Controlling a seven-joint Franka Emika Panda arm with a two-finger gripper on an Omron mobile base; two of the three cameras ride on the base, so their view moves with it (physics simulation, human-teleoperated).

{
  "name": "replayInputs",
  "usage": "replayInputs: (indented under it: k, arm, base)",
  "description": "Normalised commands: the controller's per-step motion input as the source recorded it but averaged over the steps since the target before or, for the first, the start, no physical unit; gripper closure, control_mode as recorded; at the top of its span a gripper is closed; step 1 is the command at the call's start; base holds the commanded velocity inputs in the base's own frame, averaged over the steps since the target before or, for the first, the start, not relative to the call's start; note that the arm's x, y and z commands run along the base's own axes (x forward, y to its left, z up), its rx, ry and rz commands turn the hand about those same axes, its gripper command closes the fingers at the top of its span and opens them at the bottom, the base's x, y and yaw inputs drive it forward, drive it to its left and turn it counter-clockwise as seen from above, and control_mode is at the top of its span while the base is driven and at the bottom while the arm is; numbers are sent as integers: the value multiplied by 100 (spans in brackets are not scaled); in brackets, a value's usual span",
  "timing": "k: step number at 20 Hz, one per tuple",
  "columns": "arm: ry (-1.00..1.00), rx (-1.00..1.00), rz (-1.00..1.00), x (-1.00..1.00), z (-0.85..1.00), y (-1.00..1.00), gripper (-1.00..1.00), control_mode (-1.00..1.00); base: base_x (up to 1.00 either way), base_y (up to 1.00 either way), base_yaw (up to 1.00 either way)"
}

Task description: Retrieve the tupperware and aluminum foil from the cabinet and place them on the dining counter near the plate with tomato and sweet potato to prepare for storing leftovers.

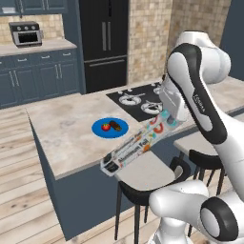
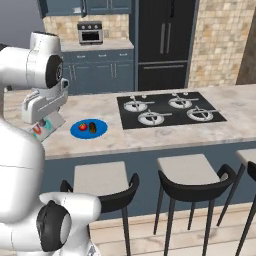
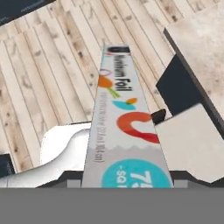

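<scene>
The dining counter carries the blue plate — tomato and sweet potato on it — beside the cooktop. The aluminum foil is held clamped at its teal end by the gripper, slanting down past the counter's edge over a stool.

plate on dining counter | aluminum foil in gripper

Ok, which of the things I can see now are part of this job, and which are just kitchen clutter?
Job:
aluminum foil, held in the gripper
plate with tomato and sweet potato
dining counter

Just around:
cooktop
stools
fridge
toaster oven
</scene>
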Motion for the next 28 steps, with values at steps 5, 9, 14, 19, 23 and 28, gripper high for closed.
replayInputs:
  k: [5,9,14,19,23,28]
  arm:
    - [-39,1,-13,63,21,-32,100,-100]
    - [-27,0,-30,55,-10,-27,100,-100]
    - [-16,1,-30,69,-30,-42,100,-100]
    - [-5,9,-26,81,-35,-33,100,-100]
    - [0,18,-14,82,-43,-21,100,-100]
    - [0,15,-5,67,-44,-3,100,-100]
  base:
    - [0,0,0]
    - [0,0,0]
    - [0,0,0]
    - [0,0,0]
    - [0,0,0]
    - [0,0,0]
